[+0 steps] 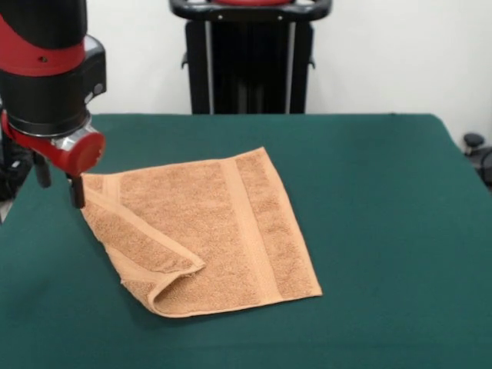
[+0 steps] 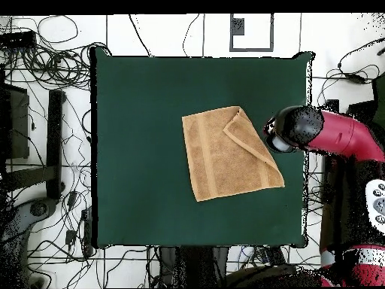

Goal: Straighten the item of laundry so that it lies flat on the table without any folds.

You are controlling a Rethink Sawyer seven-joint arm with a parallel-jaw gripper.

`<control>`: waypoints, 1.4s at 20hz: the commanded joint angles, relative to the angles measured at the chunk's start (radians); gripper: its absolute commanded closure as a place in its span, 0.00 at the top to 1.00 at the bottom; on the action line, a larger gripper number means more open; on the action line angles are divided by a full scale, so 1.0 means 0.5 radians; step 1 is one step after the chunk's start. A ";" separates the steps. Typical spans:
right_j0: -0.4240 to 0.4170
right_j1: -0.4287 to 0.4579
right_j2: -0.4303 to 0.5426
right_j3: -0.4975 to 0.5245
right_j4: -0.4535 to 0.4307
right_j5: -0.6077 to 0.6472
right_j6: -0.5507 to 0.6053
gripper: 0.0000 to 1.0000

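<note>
One towel [image 1: 207,231] lies on the green tabletop [image 1: 384,231] in the front view, its left corner folded over; the pincer [image 1: 76,192] is open just beside that edge, not gripping it; overhead, the towel [image 2: 225,154] sits right of centre, arm [image 2: 331,134] beside it.

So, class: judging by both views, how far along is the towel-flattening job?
Done: most of the towel lies flat on the table. In hand: the end effector sits just off the towel's edge, beside the fold; it is open and does not grip the cloth. Left: one corner flap is folded over the towel and needs spreading out.
</note>
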 commanded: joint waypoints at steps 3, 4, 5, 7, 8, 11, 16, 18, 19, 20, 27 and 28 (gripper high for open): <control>0.090 0.018 0.173 0.434 0.074 -0.149 0.002 1.00; 0.095 0.010 0.170 0.449 0.073 -0.154 0.011 1.00; 0.100 0.003 0.167 0.465 0.073 -0.159 0.019 1.00; 0.108 -0.010 0.164 0.496 0.074 -0.171 0.033 1.00; 0.114 -0.011 0.165 0.503 0.076 -0.174 0.042 1.00; 0.121 -0.013 0.161 0.524 0.080 -0.181 0.057 1.00; 0.154 0.012 0.146 0.516 0.082 -0.184 0.105 1.00; 0.173 0.015 0.135 0.512 0.084 -0.186 0.136 1.00; 0.178 0.018 0.132 0.508 0.086 -0.185 0.144 1.00; 0.183 0.022 0.129 0.504 0.089 -0.184 0.152 1.00; 0.224 0.061 0.098 0.434 0.110 -0.168 0.214 1.00; 0.229 0.071 0.094 0.424 0.113 -0.169 0.222 1.00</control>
